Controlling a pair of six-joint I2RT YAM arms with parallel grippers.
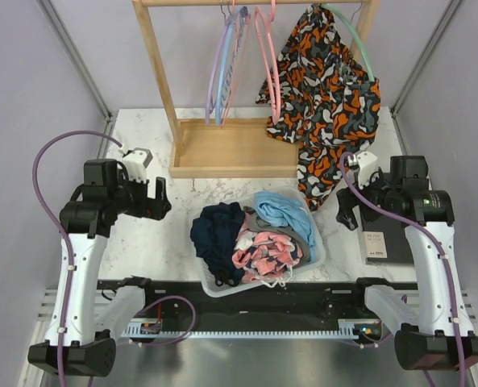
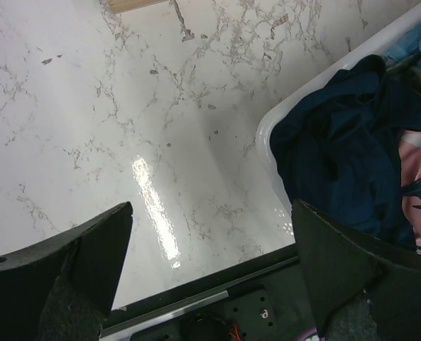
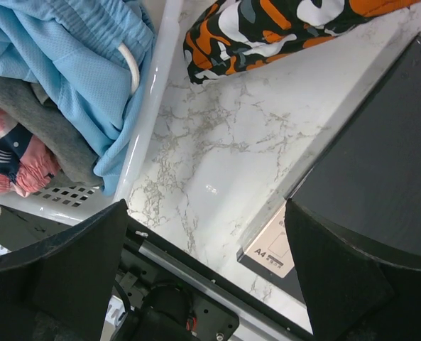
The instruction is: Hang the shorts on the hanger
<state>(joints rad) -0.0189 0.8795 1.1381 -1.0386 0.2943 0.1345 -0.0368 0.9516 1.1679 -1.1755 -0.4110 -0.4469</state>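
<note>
Looking down from the top camera, the shorts (image 1: pixel 285 214) sit on the right side of the pile in the white basket (image 1: pixel 222 289) mid-frame. They're sky-blue and bunched up, and nothing is gripping them. The pink hanger (image 1: pixel 269 64) hangs by its hook on the wooden rack (image 1: pixel 160 81) at the top of the frame, just left of the patterned garment (image 1: pixel 327 97). The left gripper (image 1: pixel 163 199) and right gripper (image 1: pixel 345 211) hover either side of the basket, which I'd guess is a ready pose before the grab.

Left wrist view: the jaws are spread wide with nothing between them, over bare marble table (image 2: pixel 89 106). Navy clothing (image 2: pixel 338 149) bulges against the basket rim at the right.

Right wrist view: these jaws are also wide and empty. The shorts fill the upper left as soft, crumpled fabric, with the white drawstring (image 3: pixel 130 64) looped on top and one fold lying against the inside of the basket wall. That fold looks like the easy spot to pinch, and this arm sits nearer to it.
</note>
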